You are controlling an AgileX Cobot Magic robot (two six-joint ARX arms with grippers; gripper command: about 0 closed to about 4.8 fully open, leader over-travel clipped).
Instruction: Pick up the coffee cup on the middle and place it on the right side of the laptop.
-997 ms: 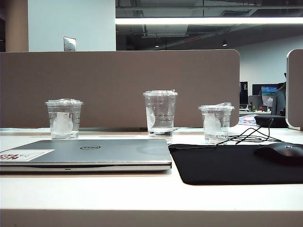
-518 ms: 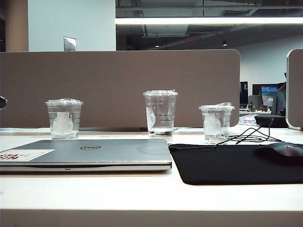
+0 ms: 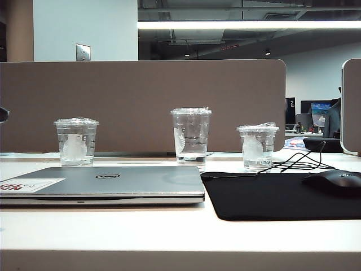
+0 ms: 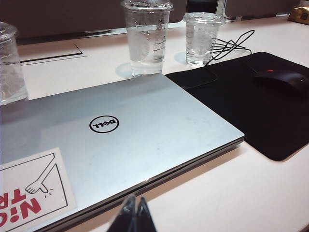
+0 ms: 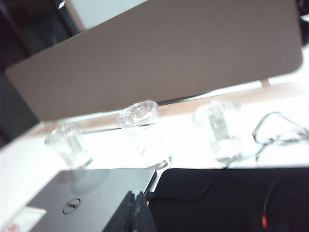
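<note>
A tall clear plastic coffee cup (image 3: pixel 191 135) with a flat lid stands upright on the white counter (image 3: pixel 169 231) just beyond the far right corner of the closed silver-grey Dell laptop (image 3: pixel 107 183), between two shorter lidded clear cups (image 3: pixel 76 141) (image 3: pixel 258 147). A black mouse mat (image 3: pixel 282 195) bearing a black mouse (image 3: pixel 334 182) lies beside the laptop. The left claw (image 4: pixel 132 218) hangs closed above the laptop's near edge; the right claw (image 5: pixel 133 212), also closed and empty, hovers over the laptop's right edge, beside the mat.

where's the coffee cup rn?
Exterior view: the coffee cup stands mid-table before the partition, between two shorter cups, just behind the laptop's right rear corner.
</note>
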